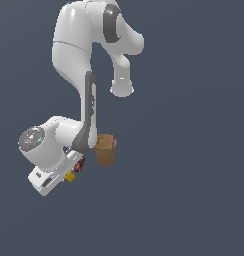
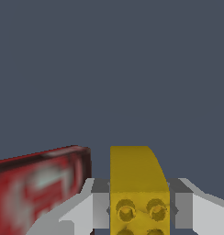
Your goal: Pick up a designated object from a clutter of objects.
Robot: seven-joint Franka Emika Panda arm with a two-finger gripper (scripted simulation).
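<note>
In the exterior view, the gripper (image 1: 61, 179) hangs low on the exterior view's left, under the bent white arm (image 1: 74, 45). The yellow piece (image 1: 70, 176) shows as a small spot right against the gripper's hand. The dark red packet (image 1: 80, 164) peeks out just beside it, and the tan-brown box (image 1: 105, 149) stands close by toward the exterior view's right.

In the wrist view, the gripper (image 2: 139, 202) holds the yellow piece (image 2: 137, 183) between its grey fingers (image 2: 101, 204), which press on both flanks. The piece's long axis runs away from the camera, its studded end facing the lens and its far end curving off. The dark red packet (image 2: 38, 188) lies just beside it.
</note>
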